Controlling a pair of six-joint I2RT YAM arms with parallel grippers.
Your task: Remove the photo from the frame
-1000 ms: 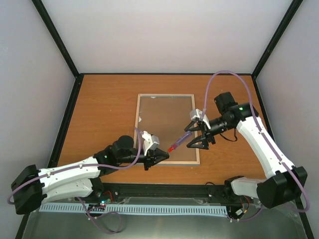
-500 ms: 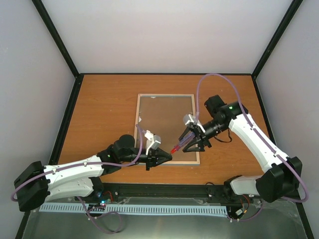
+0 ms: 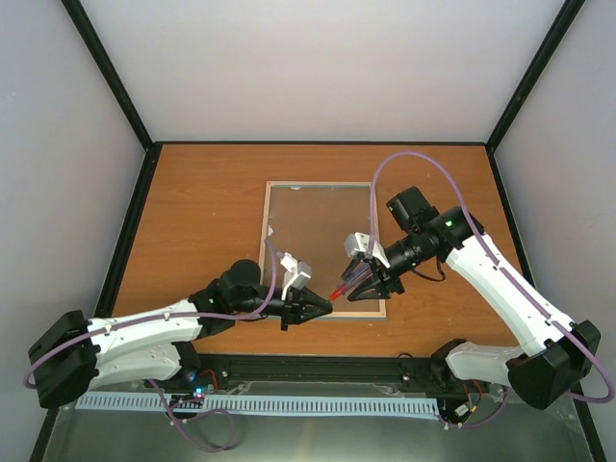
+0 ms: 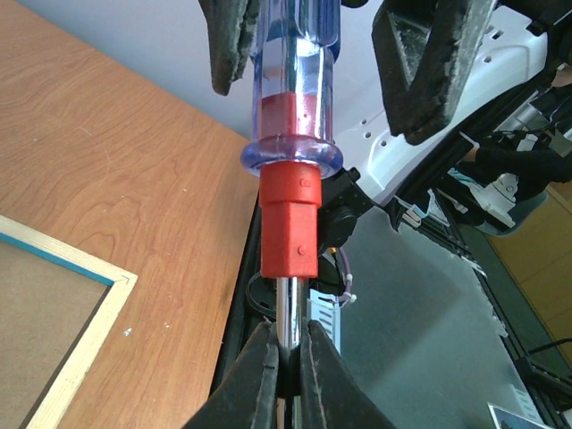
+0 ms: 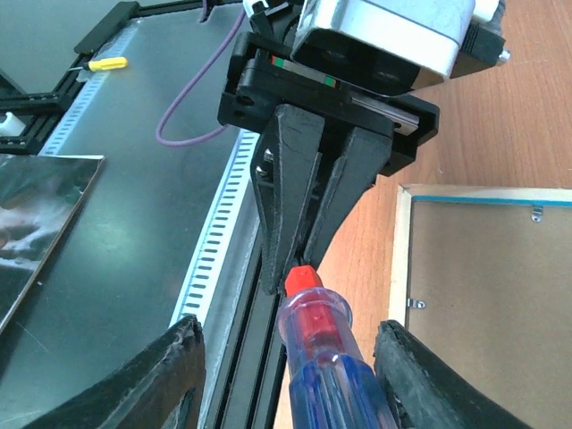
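Observation:
The frame point(image 3: 268, 252) lies face down on the table, pale wood rim up, with the brown backing board point(image 3: 320, 245) in it. The photo is hidden. A screwdriver point(image 3: 345, 282) with a clear blue and red handle hangs between the grippers above the frame's near right corner. My left gripper point(image 4: 288, 353) is shut on its metal shaft point(image 4: 288, 313). My right gripper point(image 5: 288, 332) is open, its fingers point(image 5: 174, 371) standing wide on either side of the handle point(image 5: 326, 366) without touching it. The frame's rim also shows in the left wrist view point(image 4: 89, 326) and the right wrist view point(image 5: 399, 259).
Small metal tabs point(image 5: 536, 213) sit on the backing board point(image 5: 500, 295). A black rail point(image 3: 318, 368) runs along the table's near edge, with a metal surface point(image 5: 107, 223) beyond it. Grey walls enclose the table on three sides.
My right arm has moved left and towards the near edge. My left gripper has shifted a little right and still grips the shaft.

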